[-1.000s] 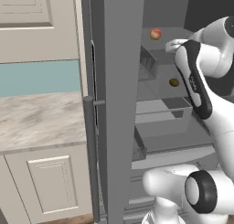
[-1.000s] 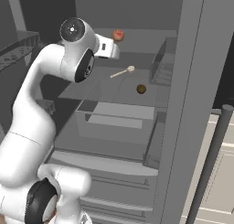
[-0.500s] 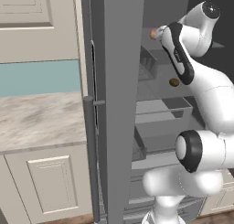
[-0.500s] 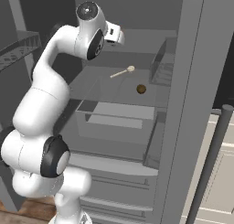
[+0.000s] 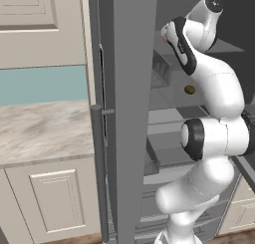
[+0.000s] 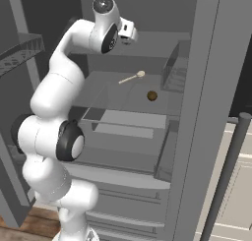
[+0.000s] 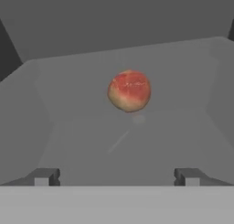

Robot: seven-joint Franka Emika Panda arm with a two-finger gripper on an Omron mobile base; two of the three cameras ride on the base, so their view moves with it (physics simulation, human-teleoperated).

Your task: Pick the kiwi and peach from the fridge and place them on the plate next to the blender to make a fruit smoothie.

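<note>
Inside the open fridge (image 6: 206, 87), on an upper grey shelf, the peach (image 7: 130, 91) sits ahead of the claw (image 7: 116, 176), centred between its two dark fingertips (image 7: 43, 176) and clear of both. That claw stands wide and grips nothing. On a lower shelf the kiwi (image 6: 152, 95) lies well apart from the arm, with a pale spoon (image 6: 131, 78) just behind it. Left of the fridge door runs a marbled desk (image 5: 45, 131) over cream cabinets.
</note>
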